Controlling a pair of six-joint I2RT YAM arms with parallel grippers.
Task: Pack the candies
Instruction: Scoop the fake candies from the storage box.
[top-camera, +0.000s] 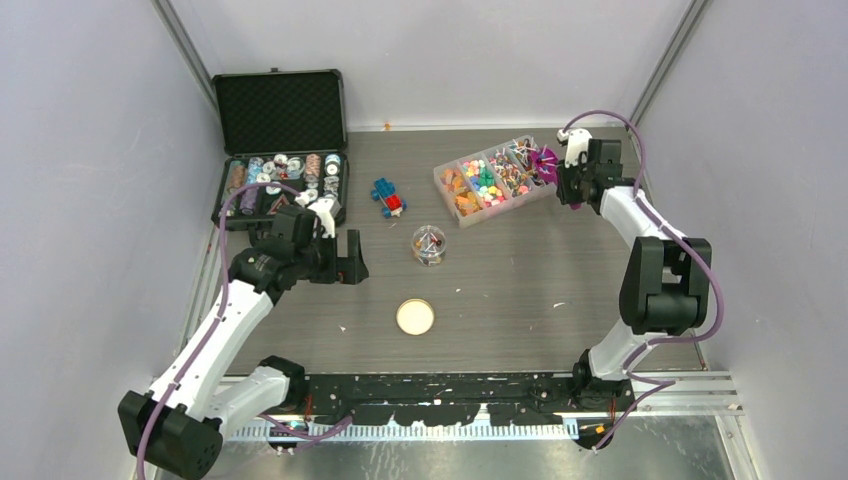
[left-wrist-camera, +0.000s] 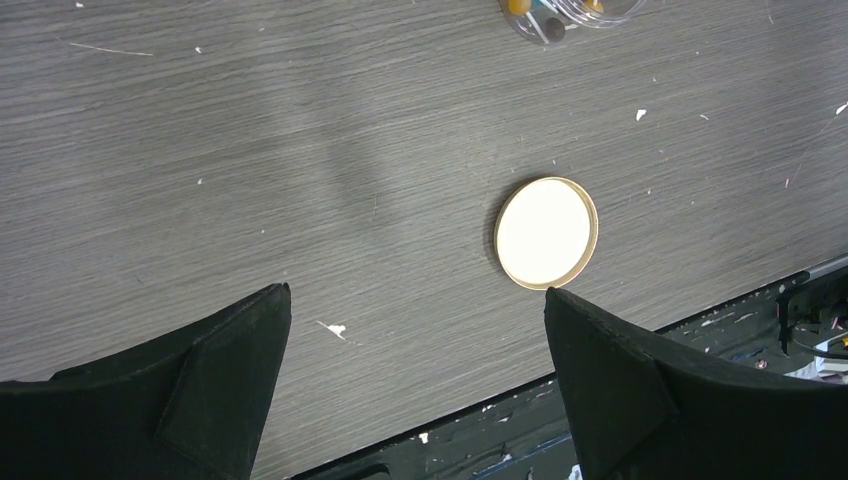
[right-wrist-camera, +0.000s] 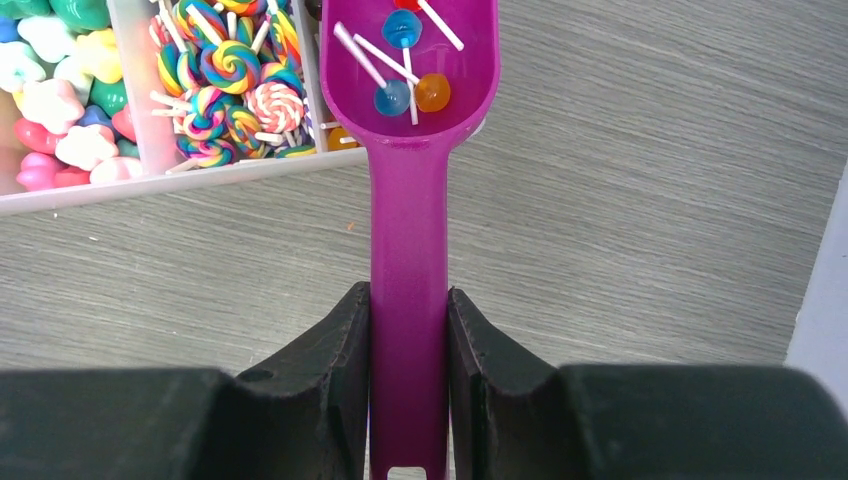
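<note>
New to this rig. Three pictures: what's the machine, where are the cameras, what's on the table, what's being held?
These are two robot arms, the left arm and the right arm, bolted at the near edge of the table. Each ends in a two-finger gripper. The wide picture comes from a fixed camera above and behind them. The other two come from a camera on each wrist, looking past that arm's own fingers.

On the table are a divided clear box of candies, a small clear jar, a round pale disc, a blue-and-red toy brick figure and an open black case of poker chips.

The right gripper is shut on the handle of a purple scoop, which carries a few lollipops at one end of the box. The left gripper is open and empty, near the disc.
</note>
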